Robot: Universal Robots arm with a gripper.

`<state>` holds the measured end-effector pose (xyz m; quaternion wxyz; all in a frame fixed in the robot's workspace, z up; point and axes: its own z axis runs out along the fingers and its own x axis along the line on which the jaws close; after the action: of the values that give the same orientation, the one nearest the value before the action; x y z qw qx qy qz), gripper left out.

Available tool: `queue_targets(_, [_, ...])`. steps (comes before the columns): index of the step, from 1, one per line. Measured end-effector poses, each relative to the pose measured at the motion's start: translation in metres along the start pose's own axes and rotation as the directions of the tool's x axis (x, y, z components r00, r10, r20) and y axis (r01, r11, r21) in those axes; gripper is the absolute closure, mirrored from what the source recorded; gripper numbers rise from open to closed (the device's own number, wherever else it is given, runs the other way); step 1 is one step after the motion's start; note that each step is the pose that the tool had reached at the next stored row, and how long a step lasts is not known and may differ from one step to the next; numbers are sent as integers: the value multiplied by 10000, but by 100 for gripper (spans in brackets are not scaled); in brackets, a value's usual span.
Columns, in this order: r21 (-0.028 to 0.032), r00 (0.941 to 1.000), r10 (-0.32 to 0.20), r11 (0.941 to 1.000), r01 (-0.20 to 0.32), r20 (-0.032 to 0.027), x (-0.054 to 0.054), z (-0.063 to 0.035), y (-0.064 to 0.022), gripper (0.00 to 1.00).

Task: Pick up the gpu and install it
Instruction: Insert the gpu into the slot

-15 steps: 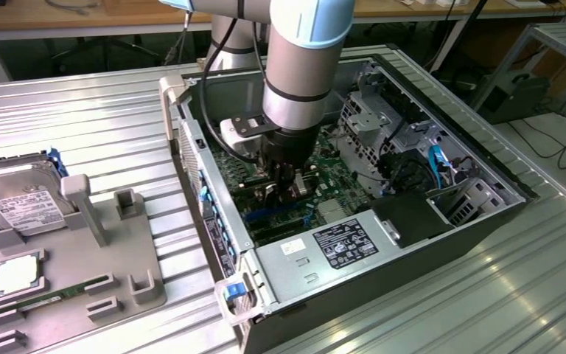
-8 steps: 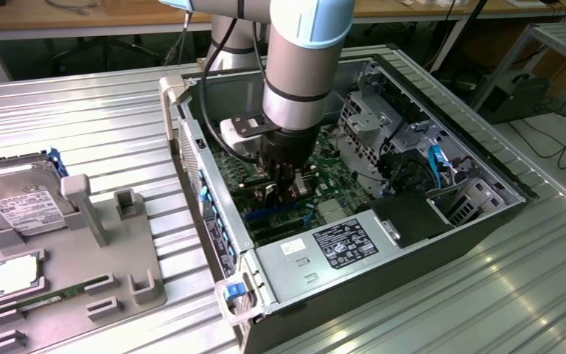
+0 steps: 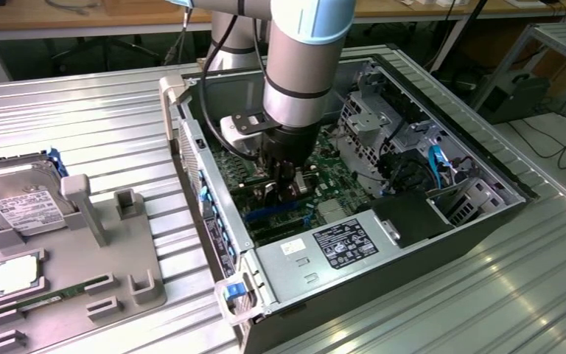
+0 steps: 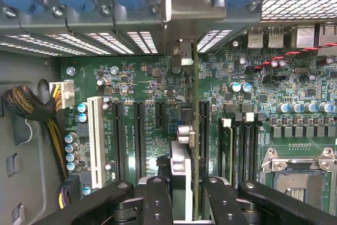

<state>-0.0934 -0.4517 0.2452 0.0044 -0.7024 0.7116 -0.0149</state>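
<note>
One gripper point(image 4: 187, 193) clamped on one gpu point(image 4: 180, 162) standing on edge, inside one open computer case point(image 3: 441, 254), one hard drive point(image 3: 23, 206) outside.

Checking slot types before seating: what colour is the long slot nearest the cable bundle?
The slot is white; the wrist view shows it best.

The gpu point(image 4: 196, 104), a thin card seen edge-on, stands upright inside the computer case point(image 3: 411, 273), gripped in the claw point(image 4: 187, 183). Its silver bracket point(image 4: 184, 14) meets the case's rear wall.
</note>
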Motion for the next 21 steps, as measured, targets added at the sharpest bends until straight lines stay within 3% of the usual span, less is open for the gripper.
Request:
queue_targets(4, [30, 10000, 0, 10000, 0, 0, -18, 0, -13, 72])
queue_targets(5, [31, 10000, -1, 10000, 1, 0, -19, -1, 43, 72])
queue_targets(8, [29, 10000, 1, 10000, -1, 7, -19, 51, 46, 72])
queue_targets(17, [30, 10000, 19, 10000, -19, 9, -16, 32, 50, 72])
queue_targets(21, [-8, 10000, 28, 10000, -28, 7, -15, 33, 53, 72])
